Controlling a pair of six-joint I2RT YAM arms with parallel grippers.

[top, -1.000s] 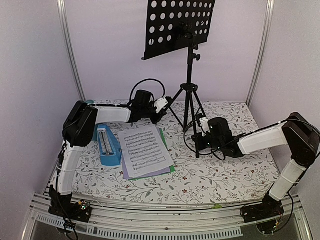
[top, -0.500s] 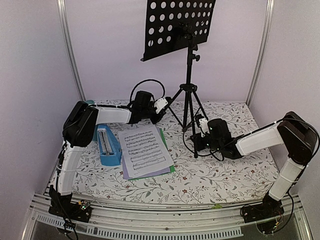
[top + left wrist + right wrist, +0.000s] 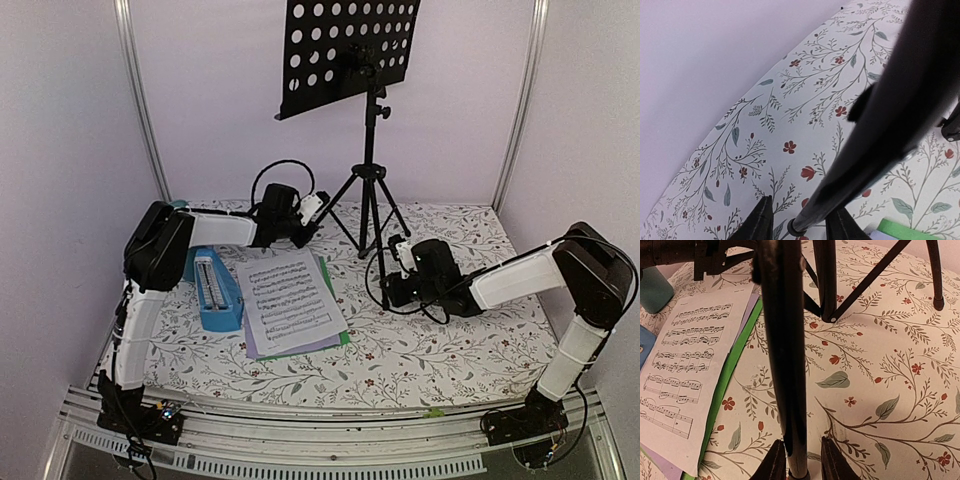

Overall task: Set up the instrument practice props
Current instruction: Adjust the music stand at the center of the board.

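Music stand (image 3: 369, 140): stood upright at the back middle of the table (image 3: 450, 350), with its tripod legs spread and its perforated desk (image 3: 345, 50) raised high and bare.
Left claw (image 3: 799, 225): set around the foot of one tripod leg (image 3: 880, 110). The fingers (image 3: 760, 222) are held apart with table showing beside the leg, so nothing is gripped.
Right claw (image 3: 801, 462): set around the near tripod leg (image 3: 785, 340). A slim gap seems to be left beside the leg, so the claw is judged slack, though the close view leaves contact unsure.
Sheet-music pages (image 3: 288, 302): laid flat in a stack on the table, left of the stand and not on its desk.
Metronome (image 3: 214, 290): placed on the table just beside the left edge of the pages.
Done: the standing of the music stand is judged finished.
Left: the pages are not yet placed on the desk, and the metronome is probably still to be positioned.
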